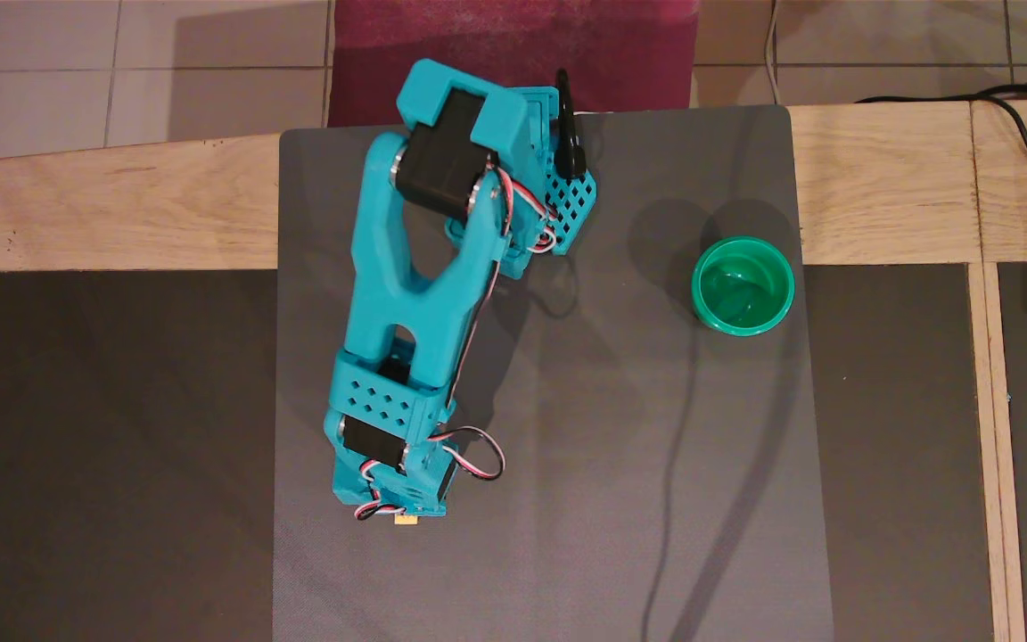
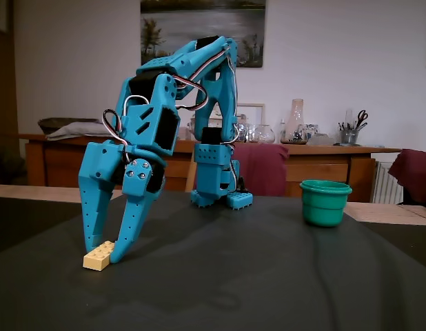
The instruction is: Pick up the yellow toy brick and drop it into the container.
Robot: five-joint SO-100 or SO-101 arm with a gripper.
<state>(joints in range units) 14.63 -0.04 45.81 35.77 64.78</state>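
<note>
- Broadly, a dark grey mat (image 1: 620,464) covers the middle of a wooden table (image 1: 77,209), and in the fixed view the same mat (image 2: 268,276) fills the foreground under the arm and the cup.
- The teal arm (image 1: 415,276) stands on its base at the top edge of the mat in the overhead view and reaches down the picture; in the fixed view the arm (image 2: 199,89) arches up from the base in the background and bends down toward the near left.
- The container (image 1: 743,285) is a round green cup standing upright near the right edge of the mat in the overhead view, well apart from the arm; in the fixed view the container (image 2: 325,202) stands to the right of the arm's base, and its inside is not visible from that side.
- The gripper (image 2: 106,252) points down with its tips at the mat, its two fingers drawn close at the tips around the far end of the brick; whether they press on it firmly cannot be told.
- The yellow toy brick (image 2: 98,256) lies on the mat with studs up, its near end sticking out toward the camera from between the fingertips; in the overhead view only a sliver of the yellow toy brick (image 1: 405,519) shows below the wrist, the rest hidden under the arm.
</note>
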